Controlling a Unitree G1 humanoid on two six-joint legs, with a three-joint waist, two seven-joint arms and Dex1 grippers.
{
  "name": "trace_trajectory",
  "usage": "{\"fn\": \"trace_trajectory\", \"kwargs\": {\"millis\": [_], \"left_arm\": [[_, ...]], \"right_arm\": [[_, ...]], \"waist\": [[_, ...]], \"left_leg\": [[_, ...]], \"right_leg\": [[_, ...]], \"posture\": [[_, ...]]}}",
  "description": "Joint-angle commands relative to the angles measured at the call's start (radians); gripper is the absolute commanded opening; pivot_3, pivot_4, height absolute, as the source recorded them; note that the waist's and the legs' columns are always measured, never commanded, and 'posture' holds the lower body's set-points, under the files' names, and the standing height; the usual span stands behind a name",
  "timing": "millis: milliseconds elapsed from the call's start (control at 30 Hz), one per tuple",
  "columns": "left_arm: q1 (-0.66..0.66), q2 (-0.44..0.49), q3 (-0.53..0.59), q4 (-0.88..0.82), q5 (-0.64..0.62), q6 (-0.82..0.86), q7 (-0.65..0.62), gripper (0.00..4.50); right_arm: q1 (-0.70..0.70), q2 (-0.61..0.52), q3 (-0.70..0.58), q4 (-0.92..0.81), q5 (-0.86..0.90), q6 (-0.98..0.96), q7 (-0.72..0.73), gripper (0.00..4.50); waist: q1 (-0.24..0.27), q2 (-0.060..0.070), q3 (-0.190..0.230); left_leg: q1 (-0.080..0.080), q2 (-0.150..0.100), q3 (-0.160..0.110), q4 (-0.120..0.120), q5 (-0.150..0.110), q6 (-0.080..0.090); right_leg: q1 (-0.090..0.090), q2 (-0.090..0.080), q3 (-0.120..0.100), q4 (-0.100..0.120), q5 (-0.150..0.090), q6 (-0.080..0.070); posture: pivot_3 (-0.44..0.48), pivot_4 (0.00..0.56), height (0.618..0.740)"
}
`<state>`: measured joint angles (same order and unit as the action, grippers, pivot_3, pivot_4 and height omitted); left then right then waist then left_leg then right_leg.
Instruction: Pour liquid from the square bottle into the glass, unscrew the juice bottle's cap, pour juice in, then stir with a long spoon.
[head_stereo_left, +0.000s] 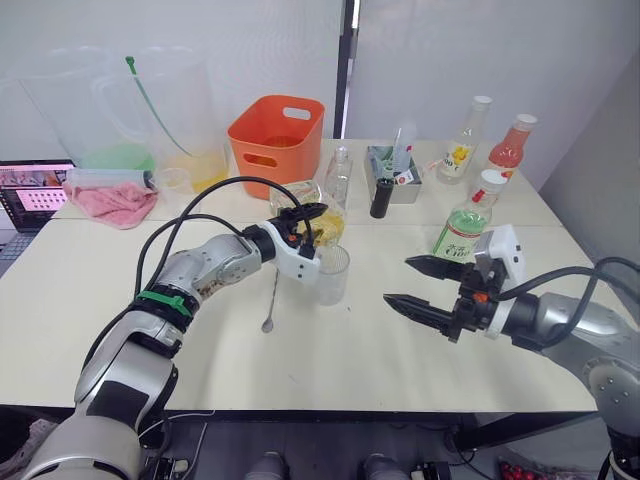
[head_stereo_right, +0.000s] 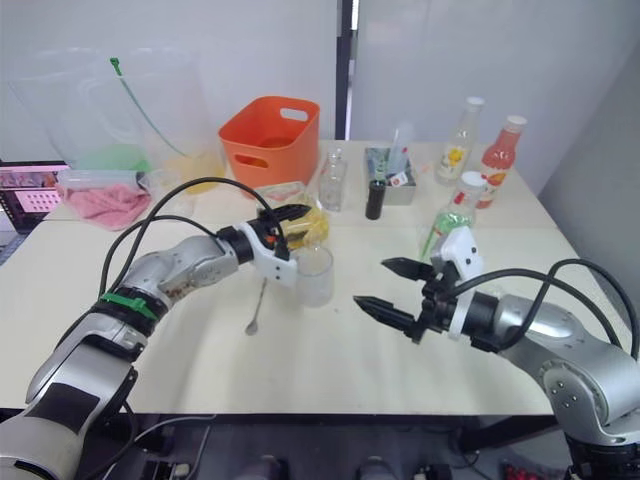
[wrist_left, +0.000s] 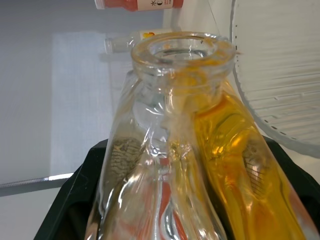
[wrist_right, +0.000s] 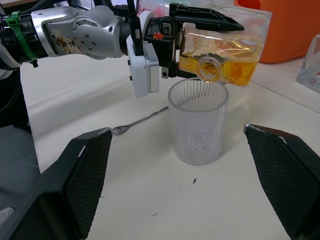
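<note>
My left gripper (head_stereo_left: 315, 222) is shut on the square bottle (wrist_right: 225, 55), which lies tipped on its side with yellow liquid inside. Its open mouth hangs just over the rim of the ribbed clear glass (head_stereo_left: 332, 273) standing mid-table. The long spoon (head_stereo_left: 272, 300) lies flat on the table left of the glass, under my left wrist. To the right of the glass, my right gripper (head_stereo_left: 398, 280) stands open and holds nothing. Behind it stands the green juice bottle (head_stereo_left: 463, 228) with its white cap (head_stereo_left: 492, 180) on.
An orange basket (head_stereo_left: 277, 142), a small clear bottle (head_stereo_left: 338, 180), a grey holder (head_stereo_left: 392, 160) and a black cylinder (head_stereo_left: 381, 198) stand behind the glass. Yellow-labelled (head_stereo_left: 462, 145) and red (head_stereo_left: 510, 145) bottles are far right. Clear pitchers (head_stereo_left: 190, 110) and a pink cloth (head_stereo_left: 112, 203) are far left.
</note>
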<state>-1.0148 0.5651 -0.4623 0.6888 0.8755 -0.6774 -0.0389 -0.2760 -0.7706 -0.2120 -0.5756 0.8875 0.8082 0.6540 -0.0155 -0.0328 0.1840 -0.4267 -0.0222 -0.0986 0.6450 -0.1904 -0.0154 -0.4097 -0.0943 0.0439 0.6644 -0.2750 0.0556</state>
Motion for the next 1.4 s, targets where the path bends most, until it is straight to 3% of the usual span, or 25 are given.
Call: {"fn": "trace_trajectory", "kwargs": {"millis": [33, 200, 1400], "left_arm": [[-0.069, 0.021, 0.022, -0.041, 0.008, -0.012, 0.074, 2.81], [-0.077, 0.030, 0.011, -0.054, 0.041, -0.010, 0.119, 2.81], [-0.066, 0.053, 0.032, -0.106, 0.013, 0.007, 0.088, 2.81]], "right_arm": [[-0.013, 0.000, -0.018, -0.017, 0.019, -0.007, -0.002, 4.47], [-0.017, 0.004, -0.008, -0.010, 0.012, -0.013, 0.001, 4.47], [-0.014, 0.015, 0.001, 0.037, -0.041, -0.050, 0.073, 4.47]], "waist": [[0.000, 0.000, 0.000], [0.001, 0.000, 0.000], [0.000, 0.000, 0.000]], "left_leg": [[0.000, 0.000, 0.000, 0.000, 0.000, 0.000], [0.000, 0.000, 0.000, 0.000, 0.000, 0.000], [0.000, 0.000, 0.000, 0.000, 0.000, 0.000]], "right_leg": [[0.000, 0.000, 0.000, 0.000, 0.000, 0.000], [0.000, 0.000, 0.000, 0.000, 0.000, 0.000], [0.000, 0.000, 0.000, 0.001, 0.000, 0.000]], "posture": [[0.000, 0.150, 0.740], [0.000, 0.150, 0.740], [0.000, 0.150, 0.740]]}}
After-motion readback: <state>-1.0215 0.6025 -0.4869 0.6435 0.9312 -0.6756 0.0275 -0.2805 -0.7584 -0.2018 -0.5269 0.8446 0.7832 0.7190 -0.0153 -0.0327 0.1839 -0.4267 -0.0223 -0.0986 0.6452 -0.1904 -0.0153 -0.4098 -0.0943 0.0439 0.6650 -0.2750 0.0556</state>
